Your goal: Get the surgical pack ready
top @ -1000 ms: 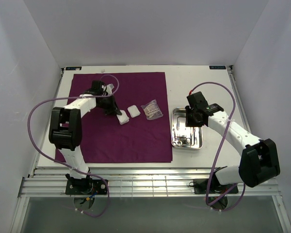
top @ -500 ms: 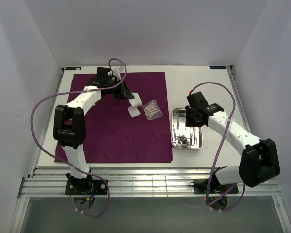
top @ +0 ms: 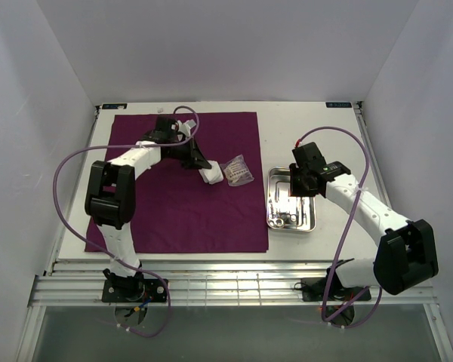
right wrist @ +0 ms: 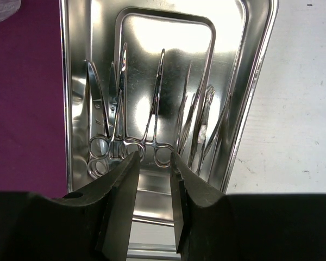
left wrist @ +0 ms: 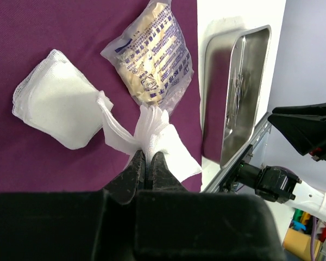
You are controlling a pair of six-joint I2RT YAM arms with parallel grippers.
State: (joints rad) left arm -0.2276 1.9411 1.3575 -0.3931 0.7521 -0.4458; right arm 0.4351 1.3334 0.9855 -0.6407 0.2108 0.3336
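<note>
Left pincer of mine pinches a gauze pad near the cloth's right edge. My right pincer hangs spread above the tray of instruments, between cloth and the table's right edge.

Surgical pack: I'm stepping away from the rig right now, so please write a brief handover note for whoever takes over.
Left gripper: shut on a white gauze pad, pinching its edge over the purple cloth.
Right gripper: open, empty, above the instruments in the steel tray.
Things: the second gauze pad and a sealed packet lie on the cloth beside the held pad. The tray sits on the table, off the cloth's right edge.
Done: cloth spread flat.
Left: probably set down the held pad, bring the tray onto the cloth, fold the cloth.
</note>
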